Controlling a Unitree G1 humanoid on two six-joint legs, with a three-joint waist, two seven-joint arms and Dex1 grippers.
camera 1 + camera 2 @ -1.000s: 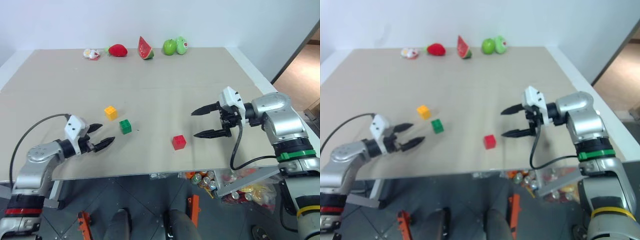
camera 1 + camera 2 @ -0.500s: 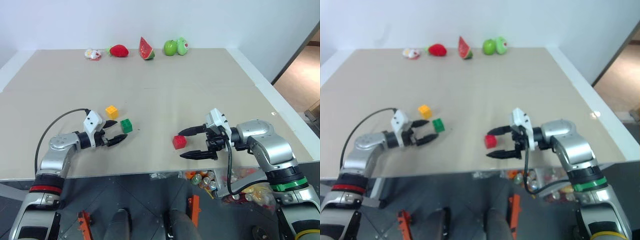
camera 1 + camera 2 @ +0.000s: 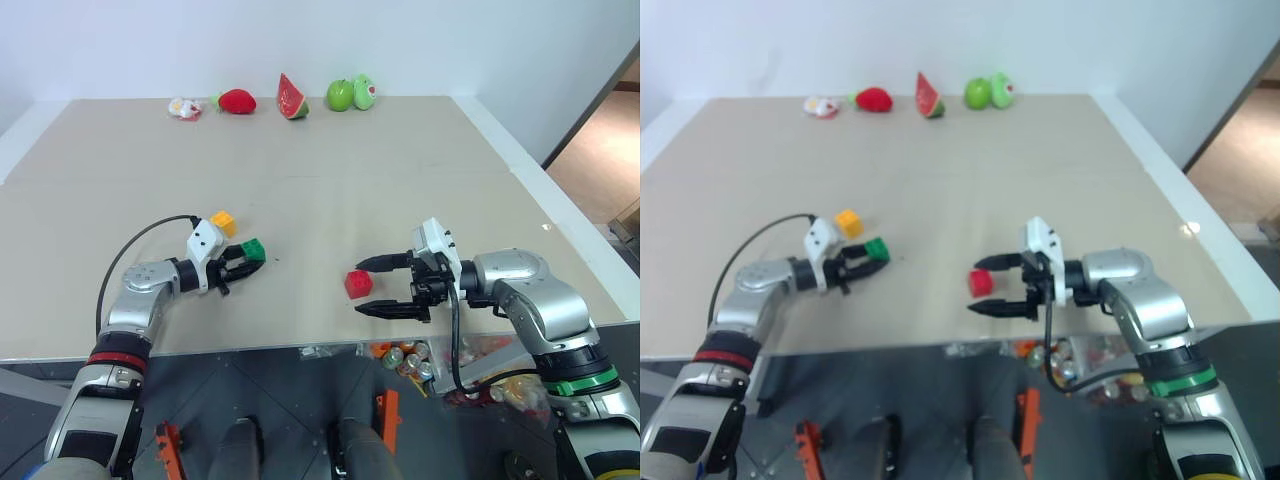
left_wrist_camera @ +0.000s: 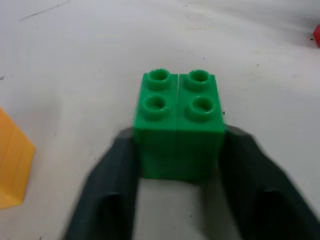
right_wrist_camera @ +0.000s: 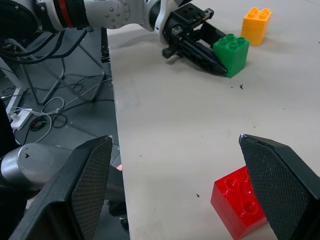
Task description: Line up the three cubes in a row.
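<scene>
Cubes of studded plastic, three of them, sit toward the near part of the beige tabletop (image 3: pixel 400 170). The small green plastic cube (image 4: pixel 178 131) rests on the surface and is clamped between the two black fingers (image 4: pixel 107 187) of the left hand (image 3: pixel 240 267), one finger pressed against each side, studs facing up. The small yellow plastic cube (image 3: pixel 222 223) stands just beside the green one, on its far side and slightly toward the robot's left, not touching it; its orange-yellow edge shows in the left wrist view too.

The small red plastic cube (image 3: pixel 358 284) lies well apart from those two, toward the robot's right and nearer the front edge. The right hand (image 3: pixel 377 287) is spread wide, its two black fingers (image 5: pixel 275 182) reaching past the cube on either side, one on the far side and one on the near side; whether either finger touches the red cube I cannot tell. It grips nothing.

Along the far edge of the tabletop lies a row of toy fruits: a red strawberry (image 3: pixel 236 100), a watermelon slice (image 3: pixel 291 97), a green apple (image 3: pixel 340 95), with a small white and red toy (image 3: pixel 182 107) at the left end.
</scene>
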